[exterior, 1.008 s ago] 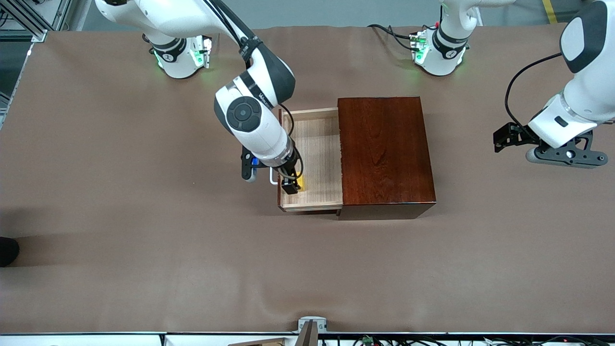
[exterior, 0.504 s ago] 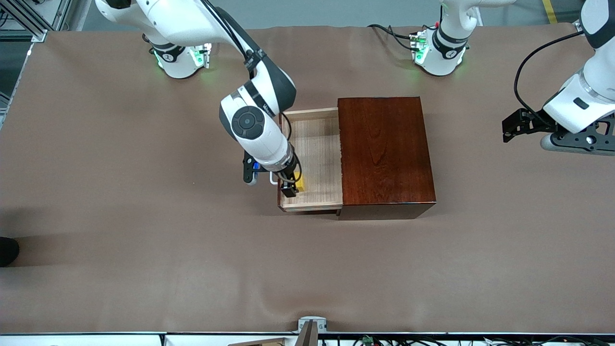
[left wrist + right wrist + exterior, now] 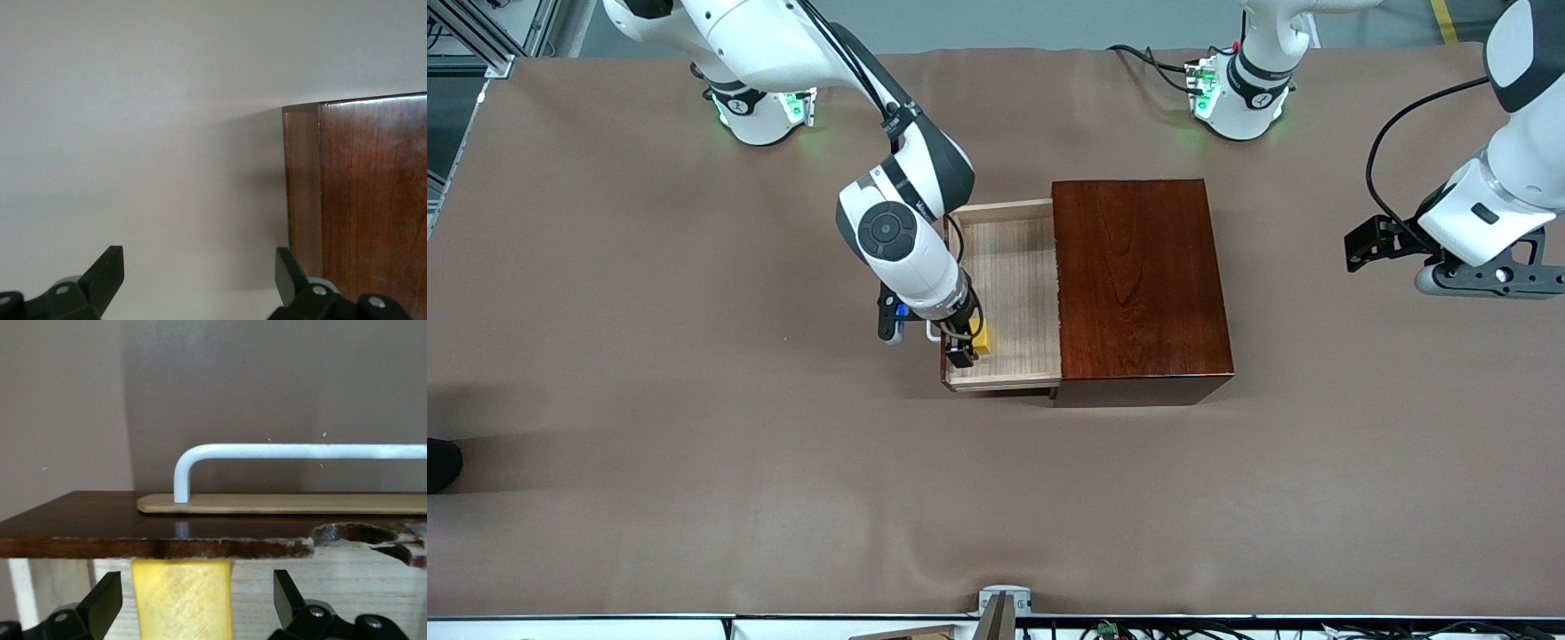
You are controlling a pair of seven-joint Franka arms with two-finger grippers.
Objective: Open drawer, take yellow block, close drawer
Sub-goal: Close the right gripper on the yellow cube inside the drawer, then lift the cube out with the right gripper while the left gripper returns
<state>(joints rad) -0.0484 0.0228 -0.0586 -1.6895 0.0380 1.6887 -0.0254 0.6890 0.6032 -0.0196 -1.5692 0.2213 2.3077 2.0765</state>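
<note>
Drawer (image 3: 1009, 293) is pulled out of the wooden box (image 3: 1138, 280), and the yellow block (image 3: 181, 599) sits in it against the dark front. It looks light, stiff and smooth, so pinch its flat side faces. Right hand (image 3: 964, 348) is down in the drawer, open, fingers straddling the block. Left hand (image 3: 200, 283) waits open near the box.

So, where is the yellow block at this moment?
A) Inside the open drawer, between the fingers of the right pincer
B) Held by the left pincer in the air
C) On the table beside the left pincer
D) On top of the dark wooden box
A: the yellow block sits in the open drawer, near its front panel, with the right pincer open around it; the left pincer is over bare table.
</note>
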